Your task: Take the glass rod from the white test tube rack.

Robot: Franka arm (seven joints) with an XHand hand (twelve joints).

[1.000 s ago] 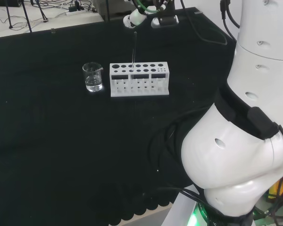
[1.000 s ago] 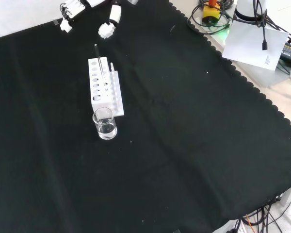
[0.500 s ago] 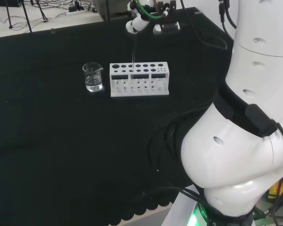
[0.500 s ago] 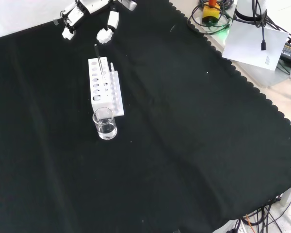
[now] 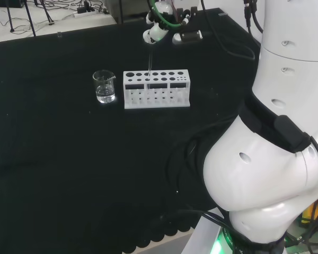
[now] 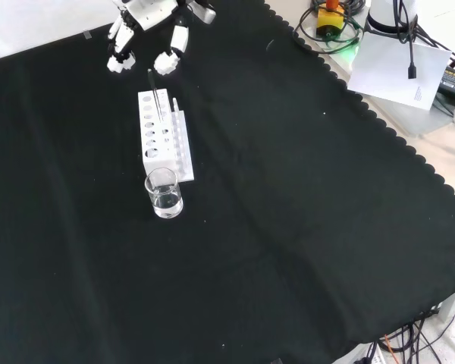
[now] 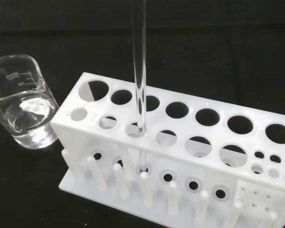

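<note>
Head view, left to right: a beaker (image 5: 104,87) of clear liquid, then the white test tube rack (image 5: 157,89) toward the cloth's far edge, glass rod (image 5: 149,69) upright in a front-row hole. The hand (image 5: 164,29) hovers above, fingers spread, holding nothing. I'd pinch the rod's top, then lift straight up.
</note>
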